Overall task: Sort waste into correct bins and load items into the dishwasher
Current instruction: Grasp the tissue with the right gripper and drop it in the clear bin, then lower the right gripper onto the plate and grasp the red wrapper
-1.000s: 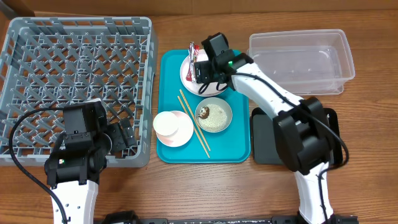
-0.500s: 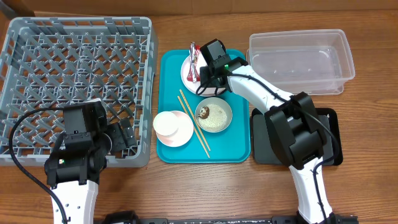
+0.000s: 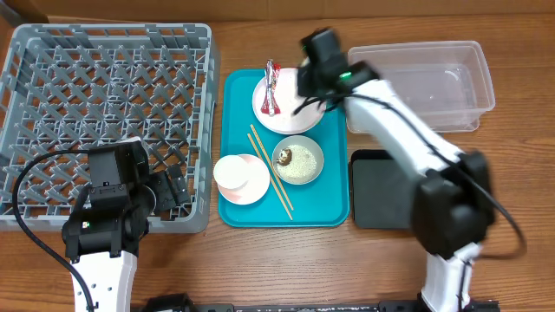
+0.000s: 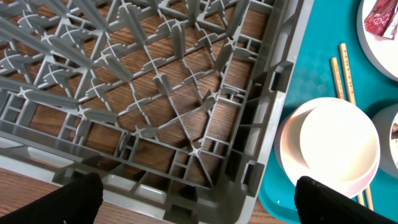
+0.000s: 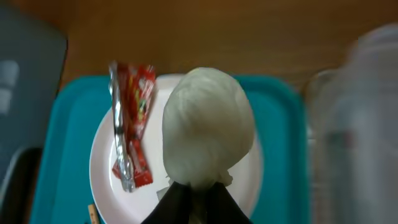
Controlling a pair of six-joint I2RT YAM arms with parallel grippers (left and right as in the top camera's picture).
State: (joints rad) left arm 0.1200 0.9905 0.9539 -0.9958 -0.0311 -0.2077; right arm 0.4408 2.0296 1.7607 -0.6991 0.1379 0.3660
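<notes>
I'm gripping the white tissue [image 5: 208, 124] in my right gripper [image 5: 193, 190] above the white plate [image 5: 102, 177] — red wrapper [image 5: 132, 118] lying on it. My left gripper [image 4: 199, 196] is gaping wide over the dish rack [image 4: 155, 93].

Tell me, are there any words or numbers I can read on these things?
None can be read.
The crumpled red-and-white wrapper on the round white plate may carry print, but it is too blurred to read.
The crumpled white tissue ball, grey plastic dish rack and teal plastic tray show no writing.
</notes>
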